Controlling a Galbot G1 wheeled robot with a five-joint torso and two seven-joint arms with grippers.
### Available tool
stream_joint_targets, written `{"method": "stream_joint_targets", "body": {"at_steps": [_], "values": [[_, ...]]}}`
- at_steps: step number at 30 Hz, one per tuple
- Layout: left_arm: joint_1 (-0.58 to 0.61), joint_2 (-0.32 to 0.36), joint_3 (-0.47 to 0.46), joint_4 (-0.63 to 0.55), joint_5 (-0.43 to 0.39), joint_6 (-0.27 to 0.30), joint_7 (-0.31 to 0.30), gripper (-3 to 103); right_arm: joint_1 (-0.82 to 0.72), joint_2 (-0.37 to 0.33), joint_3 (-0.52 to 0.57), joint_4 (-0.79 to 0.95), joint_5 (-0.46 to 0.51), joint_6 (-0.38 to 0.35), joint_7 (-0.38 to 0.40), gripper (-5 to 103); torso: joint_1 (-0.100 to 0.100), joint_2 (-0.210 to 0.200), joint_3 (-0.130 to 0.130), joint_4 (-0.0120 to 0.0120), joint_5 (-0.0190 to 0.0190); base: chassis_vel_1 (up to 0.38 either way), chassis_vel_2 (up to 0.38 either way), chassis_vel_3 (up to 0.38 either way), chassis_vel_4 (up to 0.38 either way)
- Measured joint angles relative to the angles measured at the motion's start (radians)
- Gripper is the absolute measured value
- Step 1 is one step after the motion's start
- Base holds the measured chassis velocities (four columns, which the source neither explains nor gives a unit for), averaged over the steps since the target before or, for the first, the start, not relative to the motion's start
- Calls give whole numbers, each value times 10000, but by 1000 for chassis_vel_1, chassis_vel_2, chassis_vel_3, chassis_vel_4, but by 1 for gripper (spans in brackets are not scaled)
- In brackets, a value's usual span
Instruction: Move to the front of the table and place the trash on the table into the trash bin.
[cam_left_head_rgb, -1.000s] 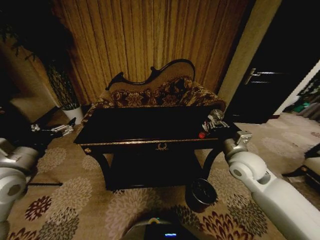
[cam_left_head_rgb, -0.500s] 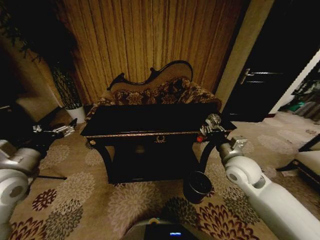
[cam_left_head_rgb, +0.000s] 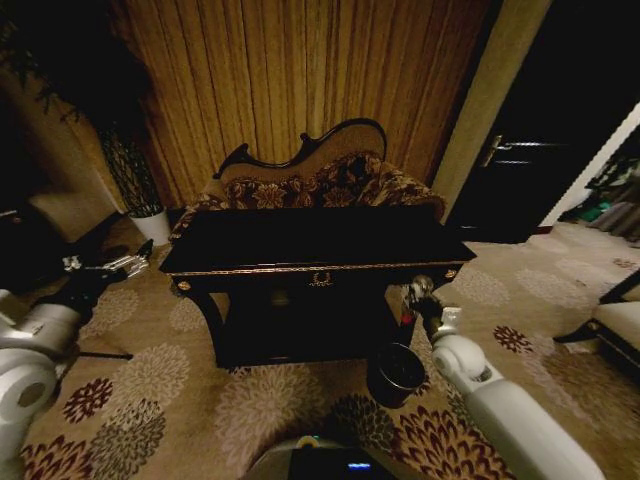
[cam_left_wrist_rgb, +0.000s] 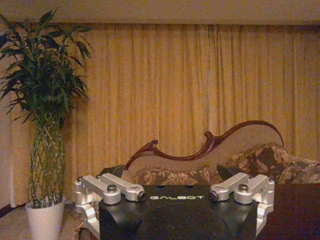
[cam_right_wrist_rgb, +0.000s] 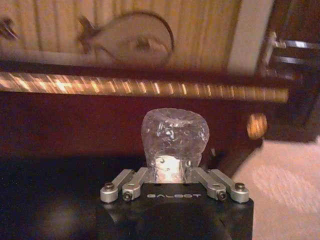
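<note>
While pinched in the right end effector (cam_left_head_rgb: 416, 297), clear bottle (cam_right_wrist_rgb: 174, 136) beside table (cam_left_head_rgb: 300, 268), above trash bin (cam_left_head_rgb: 397, 372).

The bottle (cam_right_wrist_rgb: 174, 137) in the right hand (cam_right_wrist_rgb: 174, 180) shows its red cap.
</note>
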Motion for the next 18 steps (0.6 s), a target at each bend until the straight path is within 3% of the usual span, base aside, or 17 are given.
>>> {"method": "stream_joint_targets", "body": {"at_steps": [7, 9, 18], "values": [[191, -83, -227, -113, 13, -13, 78, 100, 668, 704, -166, -2518, -473, 604, -296, 25, -1, 1, 0, 0, 0, 0, 0, 0, 0], [259, -136, -269, -138, 18, -33, 101, 100, 992, 981, -234, -3544, -659, 1086, -385, 25, -1, 0, 0, -3, -2, 0, 0, 0, 0], [437, -238, -393, -226, 62, -111, 200, 100, 2393, 1707, -332, -5918, -974, 2094, -560, 25, -1, 1, 0, 3, -4, 0, 0, 0, 0]]}}
